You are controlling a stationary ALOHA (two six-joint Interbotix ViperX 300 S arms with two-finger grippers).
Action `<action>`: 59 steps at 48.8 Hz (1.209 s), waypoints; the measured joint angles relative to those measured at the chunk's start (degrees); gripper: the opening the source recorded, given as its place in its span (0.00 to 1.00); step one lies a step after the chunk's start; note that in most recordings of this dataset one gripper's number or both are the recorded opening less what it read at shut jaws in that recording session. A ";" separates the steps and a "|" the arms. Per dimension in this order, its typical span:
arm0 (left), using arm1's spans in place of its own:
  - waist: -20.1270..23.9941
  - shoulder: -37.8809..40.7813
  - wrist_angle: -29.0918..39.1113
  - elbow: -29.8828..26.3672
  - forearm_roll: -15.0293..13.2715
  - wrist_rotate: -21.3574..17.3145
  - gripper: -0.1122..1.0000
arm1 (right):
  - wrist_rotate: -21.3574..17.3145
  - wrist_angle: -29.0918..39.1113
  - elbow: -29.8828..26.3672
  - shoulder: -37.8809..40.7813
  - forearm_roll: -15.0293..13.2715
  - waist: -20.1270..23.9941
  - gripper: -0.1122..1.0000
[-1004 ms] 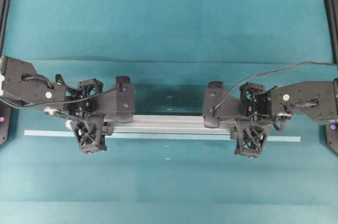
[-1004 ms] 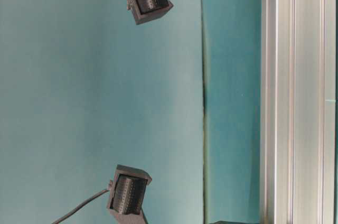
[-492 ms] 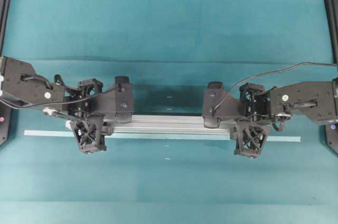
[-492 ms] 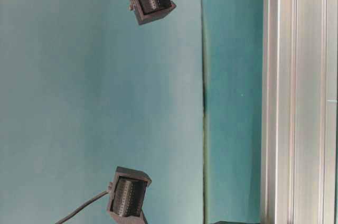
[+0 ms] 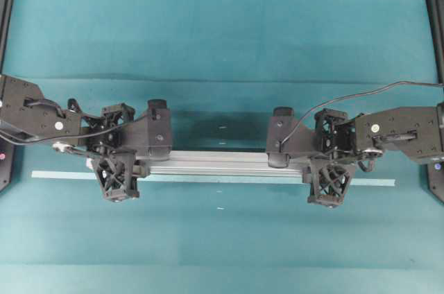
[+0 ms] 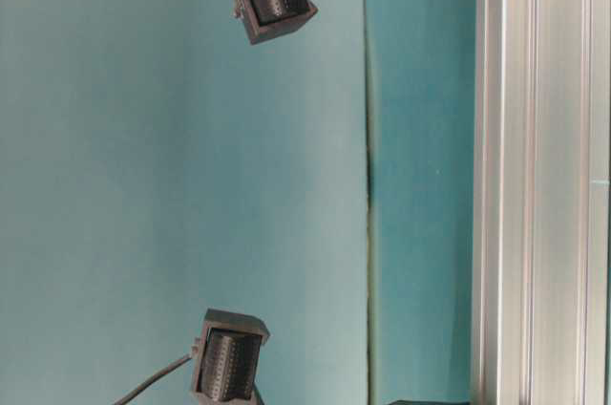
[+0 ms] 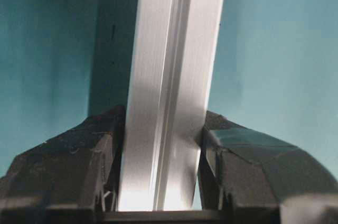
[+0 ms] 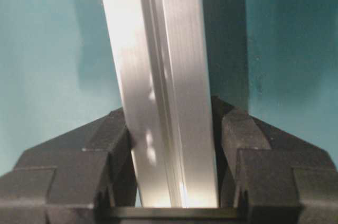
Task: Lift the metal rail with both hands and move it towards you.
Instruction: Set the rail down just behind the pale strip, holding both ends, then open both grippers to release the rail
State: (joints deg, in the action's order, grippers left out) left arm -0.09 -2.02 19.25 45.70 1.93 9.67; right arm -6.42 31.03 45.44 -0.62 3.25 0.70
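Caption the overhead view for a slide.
Left gripper and right gripper clamp opposite ends of the metal rail above a teal table.

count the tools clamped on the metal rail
2. The left tool grips the metal rail near its left end; the right tool grips near its right end. Both wrist views show fingers against the rail's sides.
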 measured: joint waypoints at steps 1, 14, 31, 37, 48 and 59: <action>0.00 0.00 0.09 0.00 0.00 0.00 0.38 | 0.00 0.00 0.00 0.00 0.00 0.00 0.47; -0.09 0.18 -0.26 -0.09 0.00 0.00 0.43 | -0.79 0.53 0.00 0.00 0.62 -0.26 0.85; 0.26 0.35 0.62 0.00 -0.18 2.37 0.90 | -0.79 0.79 -0.26 0.09 2.55 0.53 0.92; 0.35 0.35 0.70 0.00 -0.18 2.29 0.91 | -0.79 0.62 -0.35 0.09 2.64 0.53 0.97; 0.26 -1.05 2.46 0.00 -0.18 1.67 0.95 | -0.97 0.62 -0.35 -0.44 2.72 0.53 0.99; 0.26 -6.94 7.56 0.00 -0.18 -3.34 0.95 | -0.97 0.62 -0.70 -5.62 2.55 -1.05 0.99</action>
State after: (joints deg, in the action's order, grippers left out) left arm 0.18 -8.96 26.81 45.70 1.76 6.33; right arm -7.38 31.64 44.74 -6.24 5.80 -0.35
